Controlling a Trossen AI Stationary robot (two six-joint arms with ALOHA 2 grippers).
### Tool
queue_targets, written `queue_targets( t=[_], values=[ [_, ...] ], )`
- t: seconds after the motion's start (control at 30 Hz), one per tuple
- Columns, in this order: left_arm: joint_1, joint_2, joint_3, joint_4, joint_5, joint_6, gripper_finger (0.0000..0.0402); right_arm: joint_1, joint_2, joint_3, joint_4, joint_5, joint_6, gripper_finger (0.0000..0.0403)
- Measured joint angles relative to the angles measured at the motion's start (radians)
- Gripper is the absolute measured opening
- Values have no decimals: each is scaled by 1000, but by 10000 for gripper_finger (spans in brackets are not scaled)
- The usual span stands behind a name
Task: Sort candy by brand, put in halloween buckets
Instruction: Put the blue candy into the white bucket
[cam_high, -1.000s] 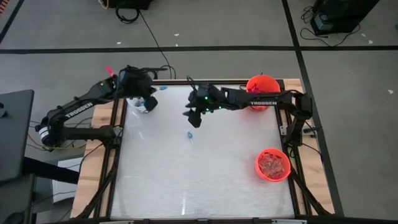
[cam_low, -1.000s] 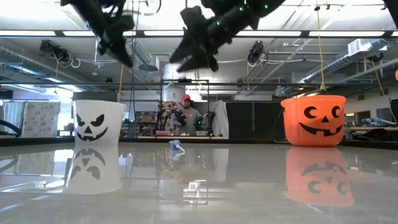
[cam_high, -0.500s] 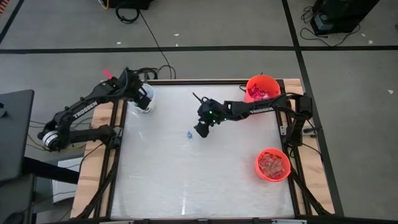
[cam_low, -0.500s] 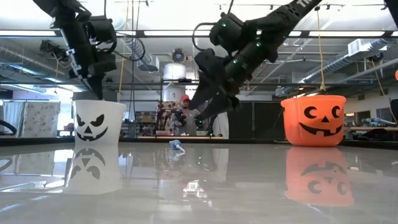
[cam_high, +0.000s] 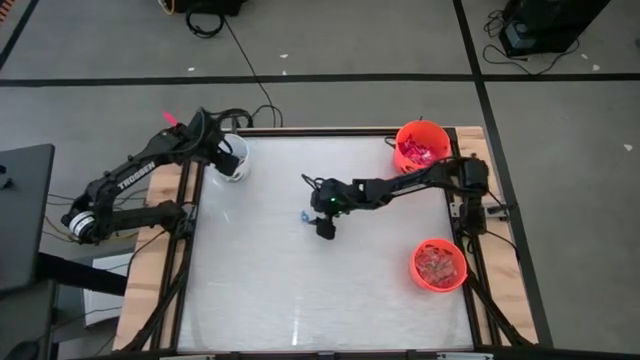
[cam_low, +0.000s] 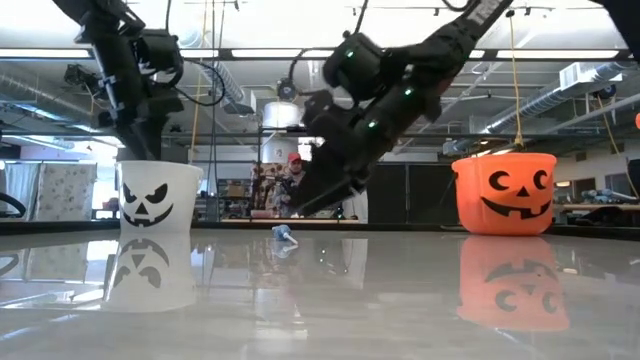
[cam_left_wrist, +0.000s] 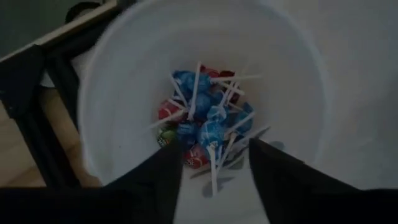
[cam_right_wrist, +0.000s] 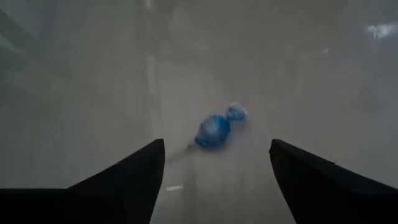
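Right gripper (cam_right_wrist: 214, 180) dropped toward blue candy (cam_right_wrist: 214, 129); wrist shows wide jaws.

I'm looking across a glossy pale table top (cam_high: 300, 290) with a wooden edge (cam_high: 150, 260) showing down its left side, all of it standing on a grey floor crossed by dark tape lines (cam_high: 300, 79). Cables (cam_high: 245, 60) trail over that floor toward the table, and a dark box (cam_high: 540, 25) sits off in the far corner. Beyond the table I see a person in a red cap (cam_low: 297, 185), under rows of ceiling lights (cam_low: 300, 53).

Dark jointed arms (cam_high: 405, 182) bear white TROSSEN lettering.
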Motion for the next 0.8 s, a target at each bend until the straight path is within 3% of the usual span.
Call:
queue_targets(
  t=[0.17,0.5,0.63,0.8],
  values=[
    [-4,-3,86,-48,-6,-25,235,0,79,72,-25,22,46,308],
    [-8,-3,213,-103,-46,-39,242,6,196,186,-88,19,76,291],
    [-10,-3,233,-119,-26,-35,243,7,200,203,-136,53,99,242],
    [-27,-4,240,-115,71,-18,243,5,181,200,-171,58,134,127]
  ],
)
